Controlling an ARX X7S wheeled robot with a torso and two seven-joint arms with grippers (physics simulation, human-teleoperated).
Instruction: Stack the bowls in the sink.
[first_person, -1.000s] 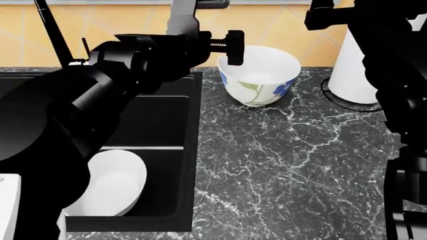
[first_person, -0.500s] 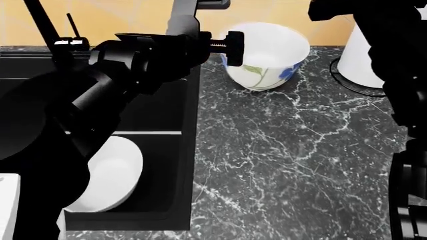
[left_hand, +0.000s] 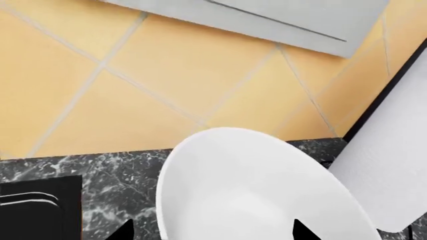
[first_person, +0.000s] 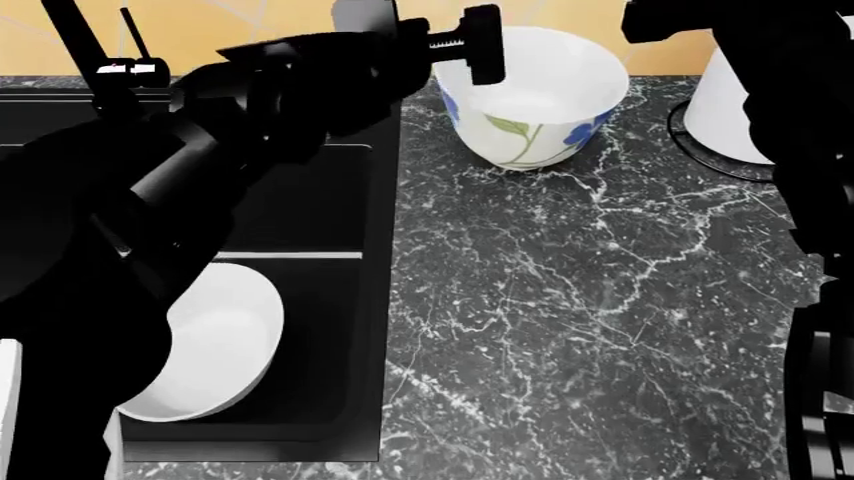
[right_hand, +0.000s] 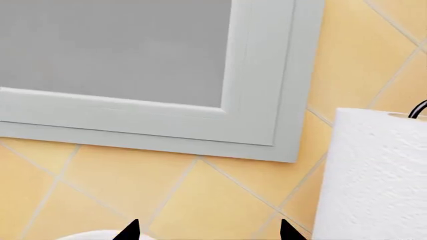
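Note:
The flowered bowl (first_person: 534, 95), white with blue flowers and green leaves, stands upright on the marble top at the back. My left gripper (first_person: 470, 45) is at its left rim. In the left wrist view the left gripper (left_hand: 213, 235) is open: one fingertip (left_hand: 125, 232) is over the marble outside the rim, the other is over the flowered bowl's white inside (left_hand: 253, 190). The plain white bowl (first_person: 214, 340) lies tilted in the black sink (first_person: 334, 210) at its near end. My right gripper (right_hand: 208, 232) is open and empty, facing the tiled wall.
A tall white paper roll (first_person: 727, 110) stands on the counter at the back right, also in the right wrist view (right_hand: 380, 175). The thin black faucet (first_person: 80, 55) rises behind the sink. My right arm (first_person: 747, 60) hangs over the counter's right side. A grey window frame (right_hand: 253, 135) is on the wall.
The head view has shifted, so the counter things sit higher in the picture. My left gripper has moved toward the back, staying at the flowered bowl's left rim. Neither bowl has moved.

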